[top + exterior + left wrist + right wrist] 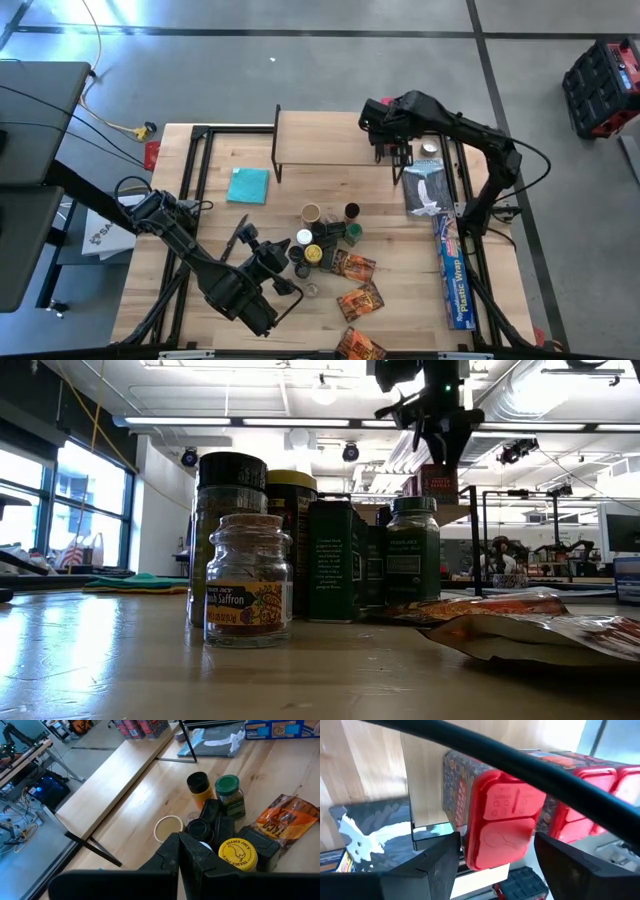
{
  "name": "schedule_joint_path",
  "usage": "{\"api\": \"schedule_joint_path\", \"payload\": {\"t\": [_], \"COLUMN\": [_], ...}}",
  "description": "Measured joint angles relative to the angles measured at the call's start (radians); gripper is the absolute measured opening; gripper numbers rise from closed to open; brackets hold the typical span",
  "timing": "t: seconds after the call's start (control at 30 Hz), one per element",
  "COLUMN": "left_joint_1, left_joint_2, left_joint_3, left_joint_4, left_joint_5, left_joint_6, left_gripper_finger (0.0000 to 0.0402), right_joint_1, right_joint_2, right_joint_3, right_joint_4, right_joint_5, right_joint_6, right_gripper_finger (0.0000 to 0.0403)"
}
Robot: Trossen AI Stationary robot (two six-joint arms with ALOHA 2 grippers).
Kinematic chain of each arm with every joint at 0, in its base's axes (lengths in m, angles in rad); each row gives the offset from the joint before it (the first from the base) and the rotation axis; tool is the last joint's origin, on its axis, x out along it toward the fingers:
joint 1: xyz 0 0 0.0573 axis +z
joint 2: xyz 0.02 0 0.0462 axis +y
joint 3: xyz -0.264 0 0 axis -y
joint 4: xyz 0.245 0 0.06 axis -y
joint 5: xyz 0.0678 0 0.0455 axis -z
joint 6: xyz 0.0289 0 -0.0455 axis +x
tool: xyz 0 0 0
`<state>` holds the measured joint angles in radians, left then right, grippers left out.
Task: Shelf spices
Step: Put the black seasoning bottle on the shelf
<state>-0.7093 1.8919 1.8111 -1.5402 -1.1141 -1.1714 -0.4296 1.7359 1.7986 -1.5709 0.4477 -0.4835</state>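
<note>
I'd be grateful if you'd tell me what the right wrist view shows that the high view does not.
Only the right wrist view shows the red box between the right gripper fingers, apparently open, with more red boxes beside it. Only the high view shows the left gripper near the spice jars, the teal cloth and the orange-brown packets. Both show the shelf and the bird-print packet.
</note>
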Motion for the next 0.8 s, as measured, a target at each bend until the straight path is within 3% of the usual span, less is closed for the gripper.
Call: {"api": "schedule_joint_path", "payload": {"t": [0.27, 0.47, 0.63, 0.8], "left_joint_1": [0.0, 0.002, 0.009, 0.03], "left_joint_2": [0.0, 0.0, -0.043, -0.09], "left_joint_3": [0.001, 0.001, 0.001, 0.002], "left_joint_4": [0.007, 0.007, -0.032, -0.03], "left_joint_5": [0.002, 0.003, 0.004, 0.004], "left_joint_6": [-0.003, -0.007, -0.057, 0.05], "left_gripper_finger": [0.0, 0.0, 0.0, 0.0], "right_joint_1": [0.041, 0.116, 0.293, 0.573], "right_joint_2": [-0.112, -0.219, -0.307, -0.411], "right_joint_3": [0.0, 0.0, -0.026, -0.185], "right_joint_4": [0.012, 0.021, 0.078, 0.277], "right_joint_5": [0.081, 0.05, -0.002, 0.014], "right_joint_6": [0.037, 0.233, 0.435, 0.544], "right_gripper_finger": [0.0248, 0.0248, 0.0248, 0.0248]}}
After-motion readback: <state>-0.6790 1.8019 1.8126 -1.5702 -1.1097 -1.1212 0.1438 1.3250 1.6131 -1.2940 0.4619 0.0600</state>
